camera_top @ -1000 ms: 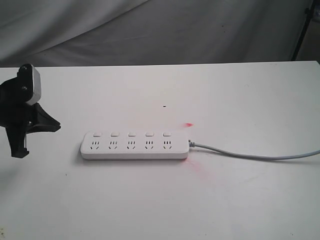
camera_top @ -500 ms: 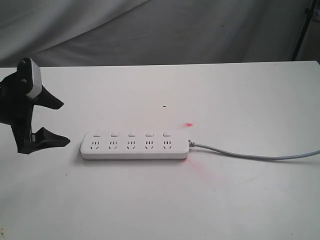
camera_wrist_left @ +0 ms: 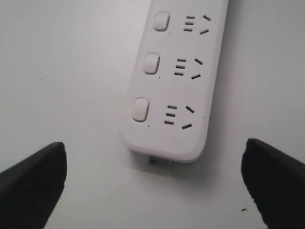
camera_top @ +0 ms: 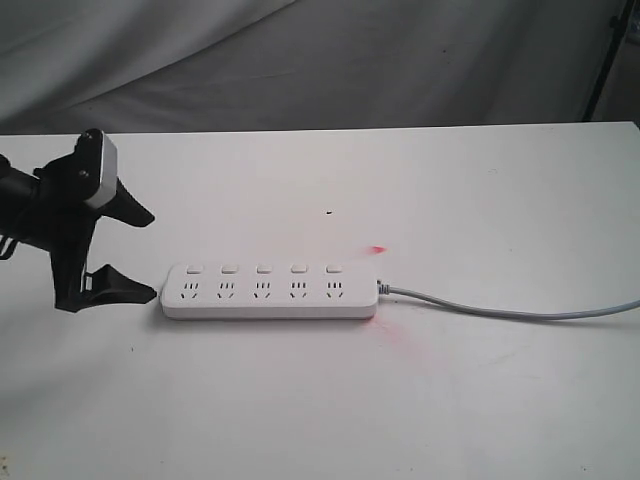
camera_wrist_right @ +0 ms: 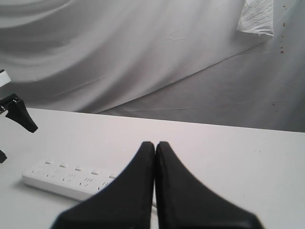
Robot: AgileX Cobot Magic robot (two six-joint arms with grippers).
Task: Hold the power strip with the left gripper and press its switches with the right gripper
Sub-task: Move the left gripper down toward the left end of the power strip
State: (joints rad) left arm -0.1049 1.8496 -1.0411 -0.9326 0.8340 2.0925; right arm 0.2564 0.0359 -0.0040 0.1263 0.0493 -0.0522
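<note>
The white power strip lies flat on the white table, its grey cable running off to the right. Five small square switches sit in a row above its sockets. My left gripper is open just off the strip's left end, one finger on each side of that end's line, not touching it. In the left wrist view the strip's end lies ahead, between the spread fingertips. My right gripper is shut on nothing; it is out of the exterior view and sees the strip from the front.
A grey cloth backdrop hangs behind the table's far edge. A red light spot shows on the table just behind the strip's cable end. A tiny dark speck lies behind the strip.
The left gripper has moved right toward the strip's left end and opened wide. The strip has not moved.
</note>
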